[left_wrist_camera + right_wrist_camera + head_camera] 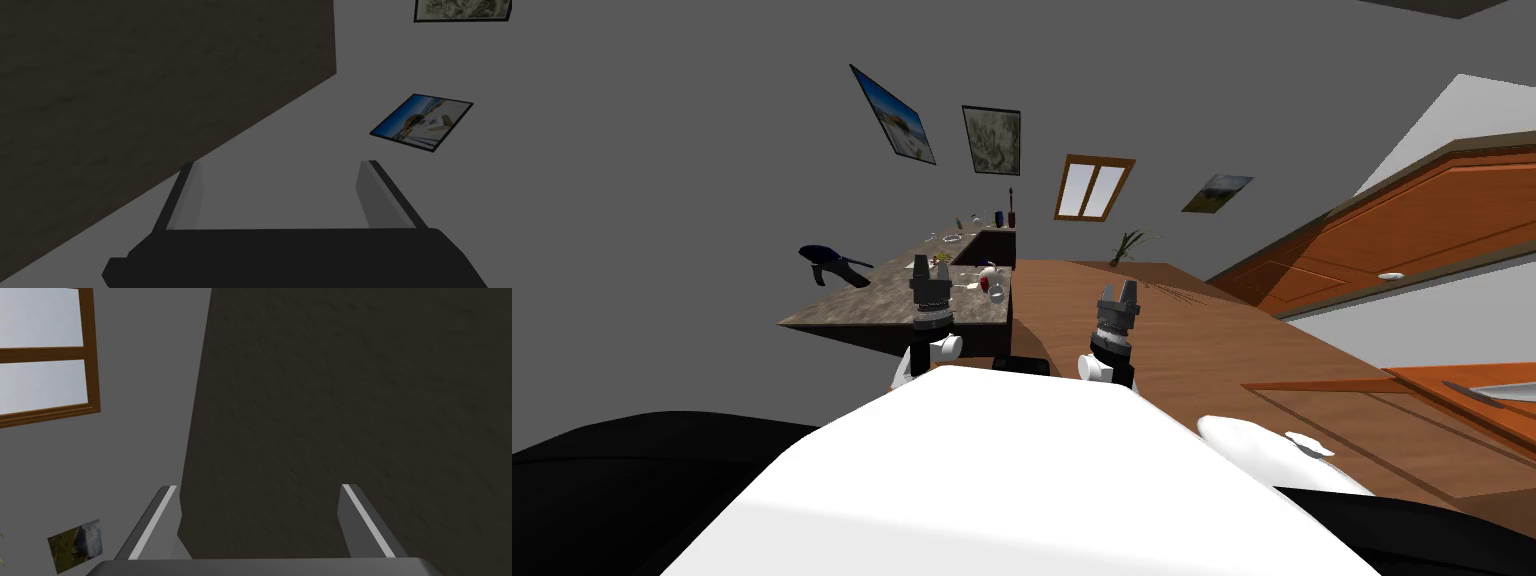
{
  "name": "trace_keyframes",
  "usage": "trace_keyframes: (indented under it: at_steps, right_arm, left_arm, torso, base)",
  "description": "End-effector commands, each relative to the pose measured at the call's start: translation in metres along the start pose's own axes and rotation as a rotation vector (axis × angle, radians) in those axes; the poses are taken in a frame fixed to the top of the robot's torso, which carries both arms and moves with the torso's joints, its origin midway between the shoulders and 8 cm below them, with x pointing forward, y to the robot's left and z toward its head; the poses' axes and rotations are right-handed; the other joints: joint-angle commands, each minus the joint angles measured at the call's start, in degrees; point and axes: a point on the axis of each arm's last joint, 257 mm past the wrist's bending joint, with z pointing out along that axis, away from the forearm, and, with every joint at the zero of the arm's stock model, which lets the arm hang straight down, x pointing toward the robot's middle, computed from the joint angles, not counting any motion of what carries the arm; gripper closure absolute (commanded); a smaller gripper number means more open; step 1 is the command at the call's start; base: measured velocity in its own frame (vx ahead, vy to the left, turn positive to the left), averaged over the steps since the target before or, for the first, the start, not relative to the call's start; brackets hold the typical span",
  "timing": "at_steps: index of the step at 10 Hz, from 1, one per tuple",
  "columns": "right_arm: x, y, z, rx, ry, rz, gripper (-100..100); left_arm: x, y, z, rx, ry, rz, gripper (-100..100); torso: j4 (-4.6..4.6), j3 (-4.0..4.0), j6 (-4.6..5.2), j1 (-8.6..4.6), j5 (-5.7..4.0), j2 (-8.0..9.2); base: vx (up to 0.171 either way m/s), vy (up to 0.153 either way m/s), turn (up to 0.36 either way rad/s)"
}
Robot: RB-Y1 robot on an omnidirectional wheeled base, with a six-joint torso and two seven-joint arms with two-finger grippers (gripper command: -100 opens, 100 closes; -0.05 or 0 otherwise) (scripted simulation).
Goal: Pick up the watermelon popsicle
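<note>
1. Watermelon popsicle [984,284]: you see it in the head view as a small red-and-white spot on the mottled stone counter [872,300]. It lies near the counter's right edge, just beside a white cup [997,293].
2. Its long axis and which way it points are too small for you to tell.
3. A dark blue shape [820,253] lies at the counter's far left edge; you cannot make out what it is.
4. The left gripper [921,263] stands upright at the counter's near edge, near the popsicle and to its left. Its wrist view shows the 2 fingers [192,195] spread wide, holding nothing, beside a flat dark surface [150,100].
5. The right gripper [1118,290] stands upright over the brown wooden floor [1212,340], apart from the popsicle. Its jaws are released and empty.
6. The orange-brown cabinets [1412,220] are cut off by the right edge.
</note>
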Motion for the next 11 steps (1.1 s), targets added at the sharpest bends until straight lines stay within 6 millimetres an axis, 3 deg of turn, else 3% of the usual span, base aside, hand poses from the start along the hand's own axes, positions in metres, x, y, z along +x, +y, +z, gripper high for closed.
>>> trace_keyframes:
  at_steps: [1,6,7,11]
  right_arm:
    - [0.000,0.000,0.000,0.000,0.000,0.000,0]
    - [0.000,0.000,0.000,0.000,0.000,0.000,0]
    - [0.000,0.000,0.000,0.000,0.000,0.000,0]
    - [0.000,0.000,0.000,0.000,0.000,0.000,0]
  left_arm:
    - [0.004,0.009,-0.003,-0.020,0.042,0.032,-100]
    - [0.004,0.061,-0.025,-0.146,0.128,0.165,-100]
    - [0.001,0.083,-0.036,-0.203,0.148,0.218,-100]
    - [-0.011,0.127,-0.063,-0.323,0.181,0.330,-100]
  torso:
    - [0.00,0.00,0.00,0.00,0.00,0.00]
    - [0.07,0.19,0.00,-0.39,-0.09,0.33]
    - [0.07,0.19,0.00,-0.35,-0.08,0.32]
    - [0.09,0.24,0.00,-0.48,-0.11,0.42]
  base:
    - [-0.018,-0.024,0.029]
    - [-0.072,-0.087,0.056]
    - [-0.091,-0.107,0.100]
    - [-0.111,-0.119,0.074]
